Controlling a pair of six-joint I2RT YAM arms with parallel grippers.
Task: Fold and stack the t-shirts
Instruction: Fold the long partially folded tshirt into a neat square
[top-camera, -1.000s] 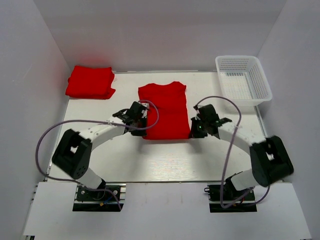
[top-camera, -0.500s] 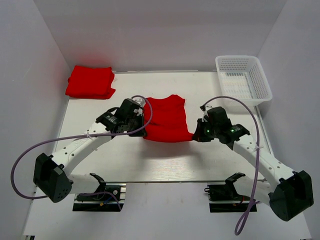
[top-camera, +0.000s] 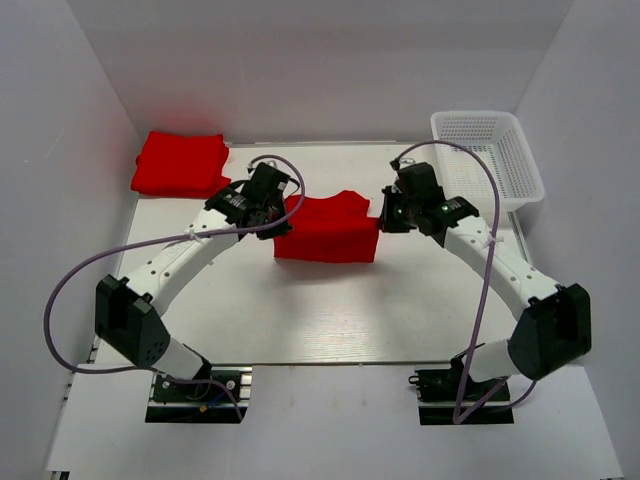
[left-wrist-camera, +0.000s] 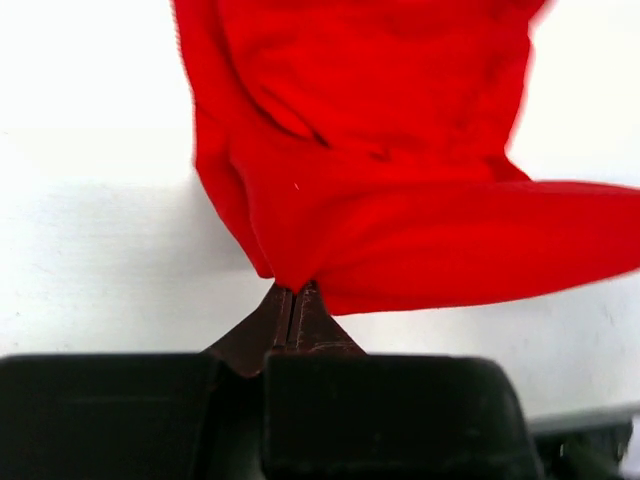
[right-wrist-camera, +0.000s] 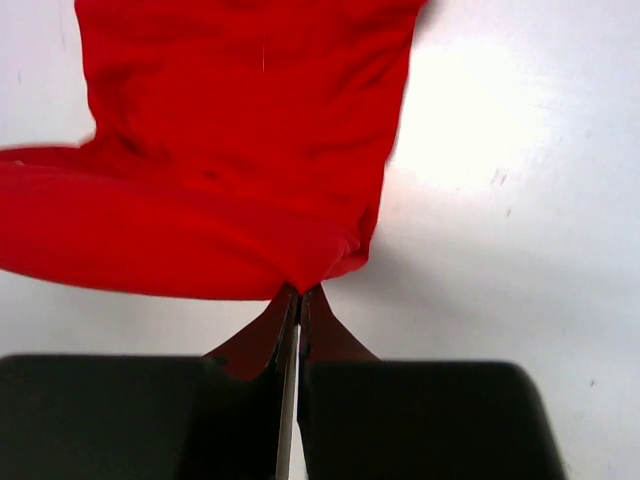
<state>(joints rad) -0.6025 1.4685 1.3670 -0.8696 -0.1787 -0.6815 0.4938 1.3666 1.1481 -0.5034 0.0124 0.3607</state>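
Observation:
A red t-shirt (top-camera: 327, 228) lies mid-table, its near edge lifted and folded toward the far side. My left gripper (top-camera: 277, 210) is shut on its left corner, seen pinched in the left wrist view (left-wrist-camera: 292, 288) under the red t-shirt (left-wrist-camera: 380, 180). My right gripper (top-camera: 380, 214) is shut on the right corner, seen in the right wrist view (right-wrist-camera: 298, 292) under the t-shirt (right-wrist-camera: 240, 150). A stack of folded red t-shirts (top-camera: 180, 165) sits at the far left corner.
A white mesh basket (top-camera: 486, 158) stands at the far right. White walls close in the table (top-camera: 330, 310) on three sides. Purple cables loop from both arms above the table.
Both grippers have carried the shirt's near edge away from the bases toward the far side, folding the shirt over itself. It now looks shorter.

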